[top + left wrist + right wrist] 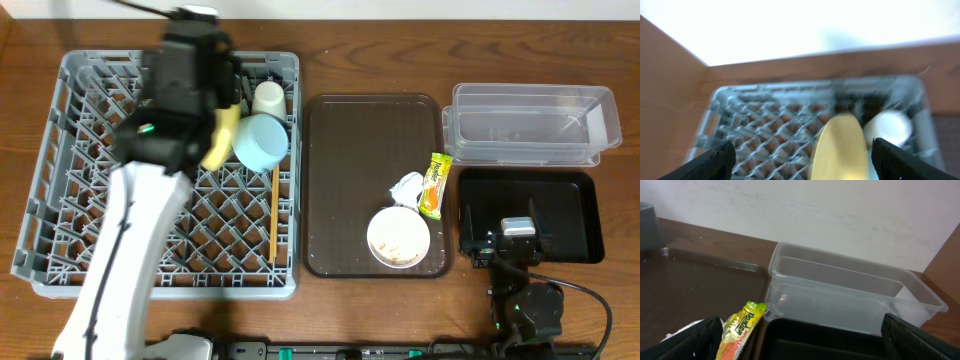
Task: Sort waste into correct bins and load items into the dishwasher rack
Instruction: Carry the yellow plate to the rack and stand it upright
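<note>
From where I stand there are two arms and one of nearly everything else. One grey plastic rack (60,170), a square lattice of pegs, holds four things. One round yellow plate (222,135) stands on edge. One smooth light blue bowl (262,140) is just beside it. One small white cup (268,98) sits towards the rack's back edge. The thin wooden chopsticks (273,215) lie along the right side; they read as a single line from above, so I cannot count the two sticks apart.

The left gripper (802,150) hangs over the plate, its jaws spread wide to either side and gripping nothing.

One flat brown tray (350,170) with rounded corners carries one white bowl (372,235) with pale crumbs (400,245) in it. It also carries one crumpled white napkin (407,187) and one glossy yellow-orange and green wrapper (435,185), which lies at the tray's right rim.

Further right sit one clear rectangular tub (530,95) and, in front of it, one shallow black tray (575,215). The right gripper (802,340) hovers over the near end of the black tray, jaws wide apart with nothing in them.
</note>
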